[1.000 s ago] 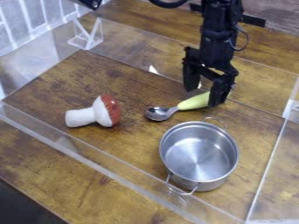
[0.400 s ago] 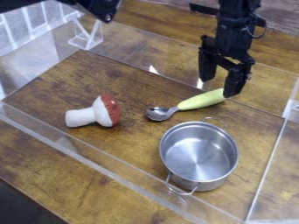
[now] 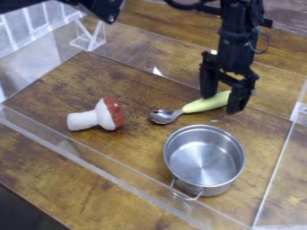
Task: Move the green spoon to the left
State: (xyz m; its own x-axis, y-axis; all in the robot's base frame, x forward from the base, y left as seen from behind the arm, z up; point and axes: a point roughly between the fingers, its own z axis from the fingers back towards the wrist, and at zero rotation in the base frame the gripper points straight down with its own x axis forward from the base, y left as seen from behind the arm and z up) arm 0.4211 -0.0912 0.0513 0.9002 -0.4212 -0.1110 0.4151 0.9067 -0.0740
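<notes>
The green spoon lies on the wooden tabletop, toward its right edge, beyond the pot. Its shiny metal bowl points left and slightly toward the near edge; the thick yellow-green handle slants away to the right, toward the far edge. Part of the handle is hidden behind the tool.

The black tool reaches down from the far side, its fingers spread wide, over the handle end of the spoon. One finger is on the left and the other on the right, with green handle showing between and around them. Whether either finger touches the handle or the tabletop, I cannot tell. The spoon lies flat, and the tool is not closed on it.

The round steel pot stands upright and open, nearer the near edge than the spoon and close to the tabletop's right edge. It is just beside the spoon but apart from it. One wire handle hangs at its near left side, and another thin wire loop shows at its far rim.

The mushroom lies on its side to the left of the spoon, well apart from the pot. Its red cap faces right, toward the spoon, and its white stem points toward the left edge.
</notes>
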